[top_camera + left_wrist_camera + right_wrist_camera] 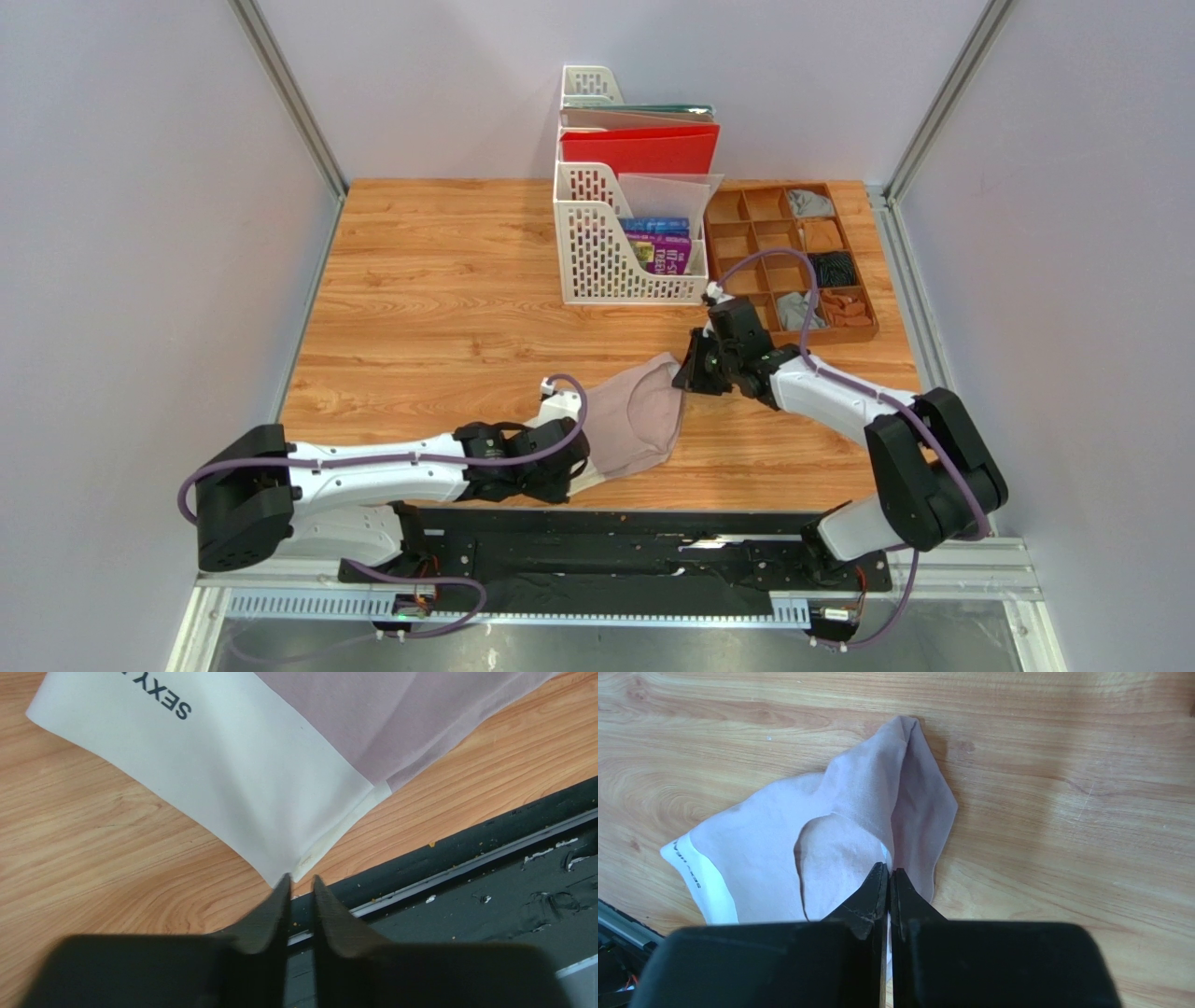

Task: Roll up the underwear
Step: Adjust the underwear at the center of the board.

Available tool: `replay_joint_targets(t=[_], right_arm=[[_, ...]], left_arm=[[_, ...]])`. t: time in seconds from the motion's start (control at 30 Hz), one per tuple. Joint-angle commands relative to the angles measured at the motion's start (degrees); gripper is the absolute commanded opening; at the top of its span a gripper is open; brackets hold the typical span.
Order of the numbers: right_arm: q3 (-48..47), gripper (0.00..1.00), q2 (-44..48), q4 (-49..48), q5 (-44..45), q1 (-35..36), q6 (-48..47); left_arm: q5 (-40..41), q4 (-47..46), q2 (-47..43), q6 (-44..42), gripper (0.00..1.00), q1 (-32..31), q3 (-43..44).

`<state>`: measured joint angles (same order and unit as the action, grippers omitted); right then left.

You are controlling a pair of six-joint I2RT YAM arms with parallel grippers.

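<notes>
The pale pinkish-beige underwear [638,413] lies loosely folded on the wooden table between my two grippers. Its cream edge band [246,777] carries dark printed letters. My left gripper [572,476] is at the near left corner; in the left wrist view its tips [300,879] are at the band's corner, with a narrow gap between them. My right gripper [687,375] is at the far right edge. In the right wrist view it [889,871] is shut on a fold of the pink cloth [759,854]. I cannot pick out the mid-grey underwear for certain.
A white file rack [624,238] with a red folder [638,147] stands at the back. To its right, a wooden compartment tray [730,266] holds several small cloth rolls, some grey. A black rail [617,539] runs along the near table edge, also in the left wrist view [491,861].
</notes>
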<state>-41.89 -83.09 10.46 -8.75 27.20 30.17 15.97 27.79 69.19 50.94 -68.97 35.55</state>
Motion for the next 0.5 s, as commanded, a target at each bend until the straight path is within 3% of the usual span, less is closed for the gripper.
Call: replay_joint_targets(t=[0.0, 0.07, 0.17, 0.2, 0.3, 0.47], right_arm=[[0.7, 0.01, -1.5, -1.1, 2.2, 0.2, -0.4], [0.2, 0.06, -2.1, -1.1, 2.1, 0.3, -0.7], [-0.4, 0.30, -1.6, -0.4, 1.8, 0.2, -1.3], [-0.6, 0.40, -0.9, 0.1, 1.8, 0.2, -2.0], [-0.6, 0.47, 2.3, 2.8, 2.6, 0.3, -2.8], [-1.4, 0.48, 9.8, 8.1, 4.2, 0.2, -3.1]], left_arm=[[-2.3, -1.3, -0.6, -0.8, 0.35, -0.6, -0.4], [-3.0, -1.0, -2.3, -1.1, 0.52, -0.6, -0.4], [-4.3, -0.6, -5.4, -1.6, 0.66, -0.6, -0.2], [-4.5, -0.8, -6.0, -2.0, 0.66, -0.7, 0.2], [-2.8, -2.0, -8.2, -2.0, 0.67, -0.6, 1.0], [-1.0, -5.6, -3.4, -2.8, 0.71, 0.2, 3.6]])
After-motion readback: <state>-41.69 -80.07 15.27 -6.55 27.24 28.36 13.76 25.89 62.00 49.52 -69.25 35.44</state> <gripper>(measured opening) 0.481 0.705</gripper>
